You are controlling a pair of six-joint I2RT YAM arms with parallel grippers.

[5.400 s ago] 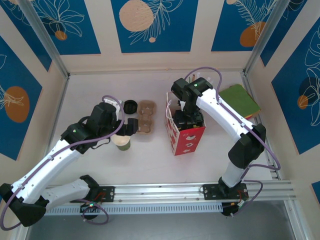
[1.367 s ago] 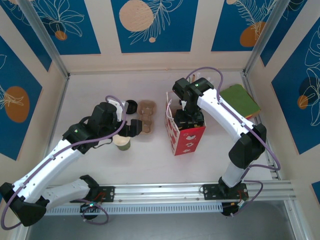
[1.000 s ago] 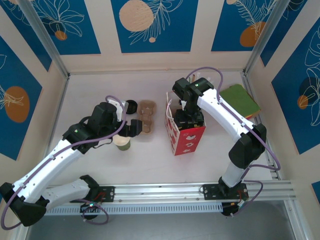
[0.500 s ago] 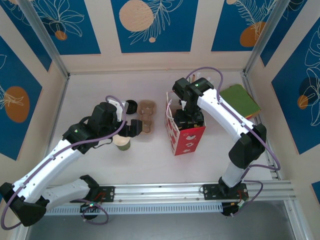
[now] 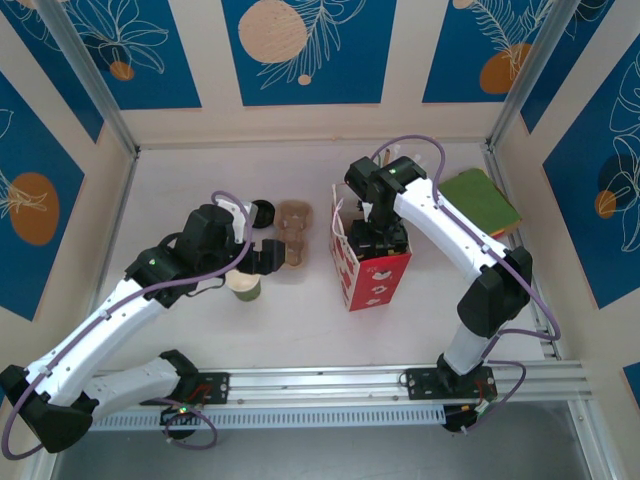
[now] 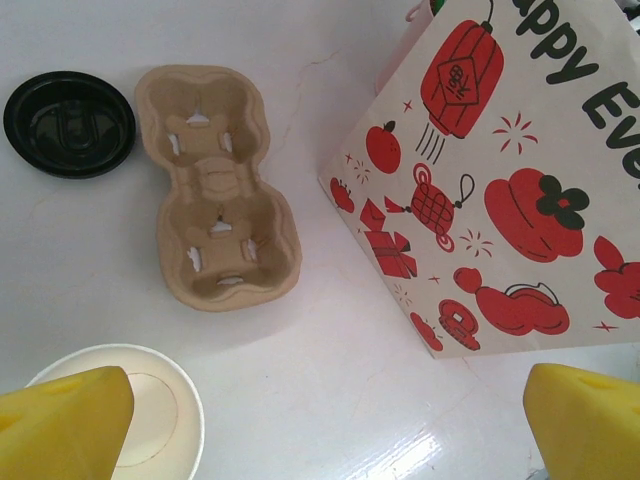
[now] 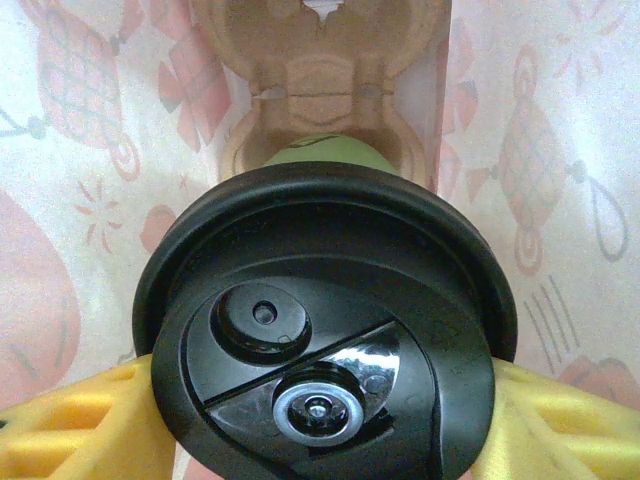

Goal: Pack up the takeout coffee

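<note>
The right gripper pinches the takeout coffee, a small green paper cup under a round black plastic lid. Its yellow fingers press on the lid's rim from both sides. The cup hangs inside the tall red-and-white printed paper bag, over a brown moulded pulp carrier on the bag's floor; whether its base touches the carrier cannot be told. To do this step well, the arm should lower the cup straight and upright, centre its base over one well so it seats instead of tipping on the ridge, stay clear of the paper walls, and let go only once the cup stands. The left gripper, spread wide and empty, hovers outside the bag above a lidless green cup.
</note>
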